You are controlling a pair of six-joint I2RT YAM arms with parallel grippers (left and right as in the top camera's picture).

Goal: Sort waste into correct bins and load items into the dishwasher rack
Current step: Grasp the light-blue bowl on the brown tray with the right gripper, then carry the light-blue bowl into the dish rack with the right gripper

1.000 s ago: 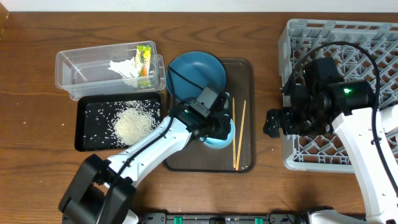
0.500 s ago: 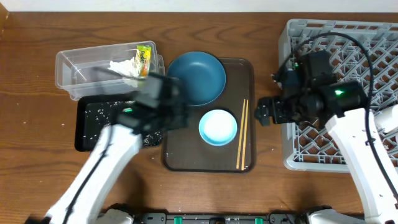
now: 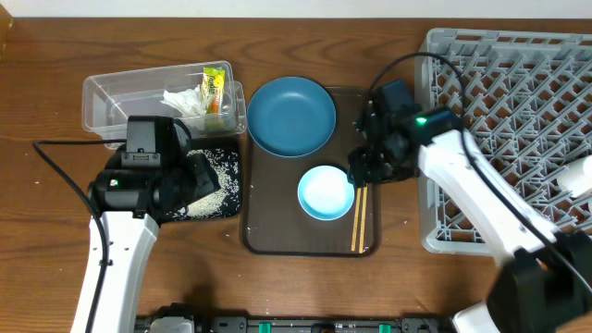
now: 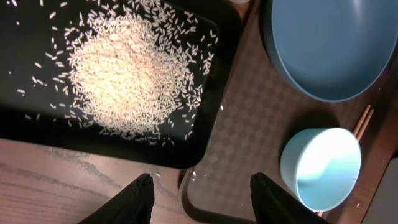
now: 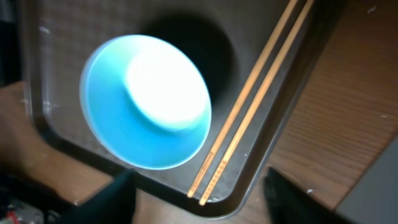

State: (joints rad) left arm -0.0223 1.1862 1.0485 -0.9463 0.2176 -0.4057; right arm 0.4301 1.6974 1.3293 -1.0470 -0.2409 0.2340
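The right arm had swung off the rack (image 3: 518,111) to the brown tray (image 3: 277,236), and the left arm had drawn back over the black tray (image 4: 37,115). The right tool (image 5: 199,190) hung spread and empty above the chopsticks (image 5: 255,93). They lay side by side along the brown tray's right edge, long axis front to back, just right of the bowl (image 3: 326,191). The left tool (image 4: 202,196), parted and empty, was farther off, so the right arm looked better placed.
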